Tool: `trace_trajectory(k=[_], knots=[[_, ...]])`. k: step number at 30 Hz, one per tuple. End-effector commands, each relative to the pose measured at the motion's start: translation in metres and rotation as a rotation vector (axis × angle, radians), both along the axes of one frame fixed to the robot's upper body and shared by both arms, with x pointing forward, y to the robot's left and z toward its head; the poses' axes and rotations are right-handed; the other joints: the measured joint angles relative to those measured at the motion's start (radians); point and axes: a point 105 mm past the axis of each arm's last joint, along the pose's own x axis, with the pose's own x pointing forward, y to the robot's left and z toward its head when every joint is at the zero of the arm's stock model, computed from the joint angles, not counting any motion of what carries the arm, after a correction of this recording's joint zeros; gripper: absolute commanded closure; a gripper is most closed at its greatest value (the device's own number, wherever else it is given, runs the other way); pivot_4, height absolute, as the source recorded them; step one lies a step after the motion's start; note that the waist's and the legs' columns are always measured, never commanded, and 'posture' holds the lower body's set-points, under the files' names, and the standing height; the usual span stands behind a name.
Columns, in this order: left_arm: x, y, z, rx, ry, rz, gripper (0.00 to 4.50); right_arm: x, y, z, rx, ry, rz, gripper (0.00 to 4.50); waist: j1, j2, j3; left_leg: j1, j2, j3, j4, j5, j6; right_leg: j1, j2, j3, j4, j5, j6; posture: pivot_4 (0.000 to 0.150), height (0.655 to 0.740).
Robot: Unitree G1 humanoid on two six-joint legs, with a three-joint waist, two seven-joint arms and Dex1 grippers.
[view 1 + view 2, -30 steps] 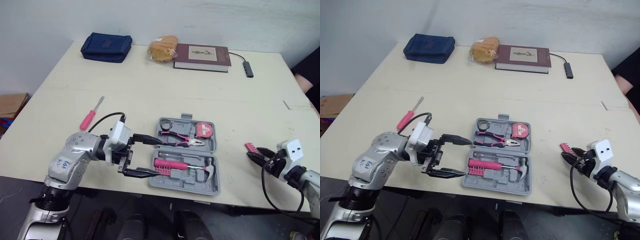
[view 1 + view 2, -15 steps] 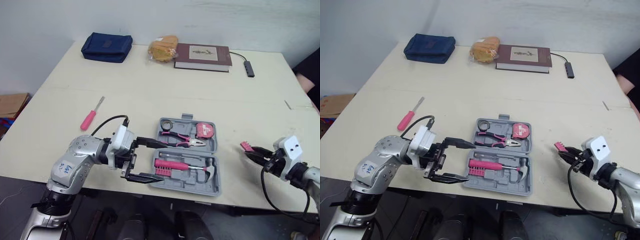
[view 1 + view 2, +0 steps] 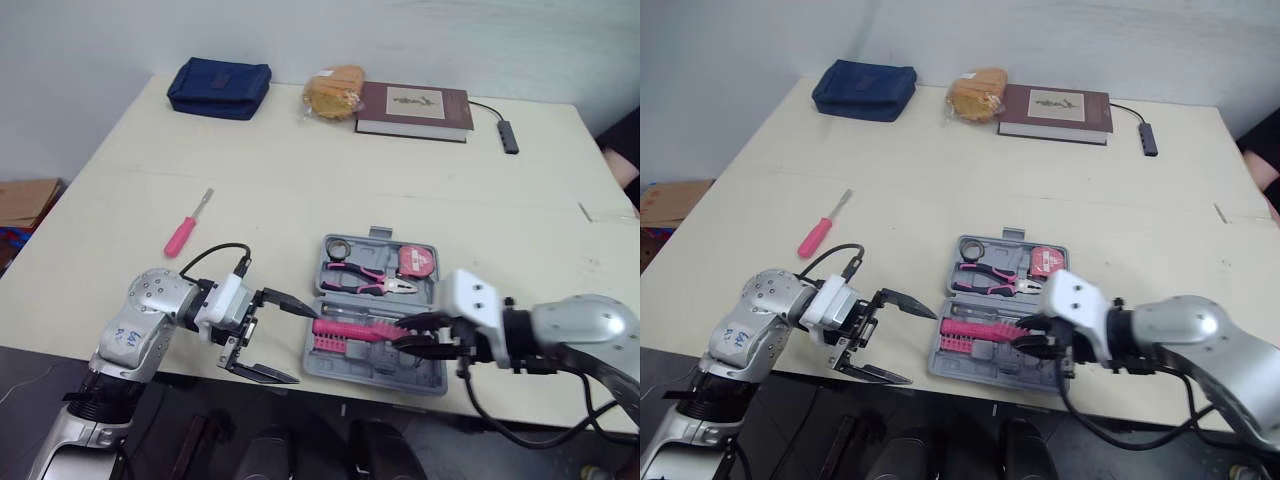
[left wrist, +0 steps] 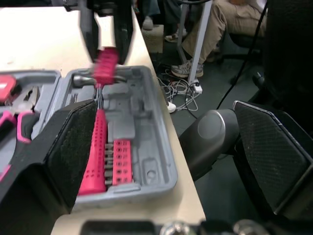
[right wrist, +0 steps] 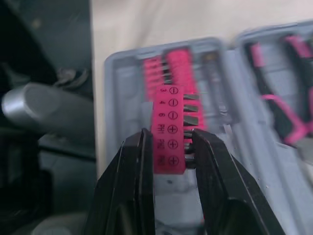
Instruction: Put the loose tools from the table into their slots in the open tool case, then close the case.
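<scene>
Swung in from the table's right edge, the right gripper point(image 3: 412, 334) hung over the open tool case point(image 3: 432, 378), pinching the pink bit holder point(image 5: 170, 129). Seating it likely called for squaring it over its slot before lowering. The left gripper point(image 3: 300, 346) gaped wide beside the case.

silver arms point(image 3: 145, 320) | wht wrist blocks point(image 3: 470, 300) | blk cables point(image 3: 212, 248) | blk fingers point(image 3: 290, 303)

A cream table point(image 3: 300, 170) stands against a pale wall point(image 3: 100, 40).
</scene>
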Motion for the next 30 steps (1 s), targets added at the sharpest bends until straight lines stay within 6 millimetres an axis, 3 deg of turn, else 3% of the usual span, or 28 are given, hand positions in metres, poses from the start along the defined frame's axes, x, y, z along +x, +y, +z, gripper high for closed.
trace_trajectory(k=[1,9,18,30], knots=[[-0.005,0.001,0.003,0.001,-0.022,-0.001,0.0,-0.008,0.017,-0.009,-0.082,0.031,0.074,3.73,-0.001,0.0,0.0,0.0,0.0,0.0,0.0,0.0,0.0,0.0,0.0,0.0,0.0,0.0,0.0,0.15,0.74],[-0.008,0.0,0.003,0.004,-0.016,0.026,0.0,0.0,0.005,-0.022,-0.235,0.044,0.063,3.73,0.0,0.0,0.0,0.0,0.0,-0.001,0.0,0.0,0.001,0.001,0.0,-0.002,-0.001,0.0,0.0,0.15,0.74],[-0.009,-0.001,0.003,0.0,-0.02,0.047,0.0,0.01,-0.011,-0.026,-0.276,0.048,-0.005,3.73,-0.003,0.0,0.0,0.0,0.0,-0.002,0.0,0.0,0.001,0.001,0.0,-0.003,0.0,0.0,0.0,0.15,0.74],[-0.001,-0.001,0.007,-0.005,-0.054,0.089,0.0,0.022,-0.009,-0.029,-0.277,0.049,-0.013,3.73,-0.004,0.0,0.0,0.0,0.0,-0.002,0.002,0.0,0.001,0.002,0.0,-0.003,0.001,0.0,0.0,0.15,0.74]])
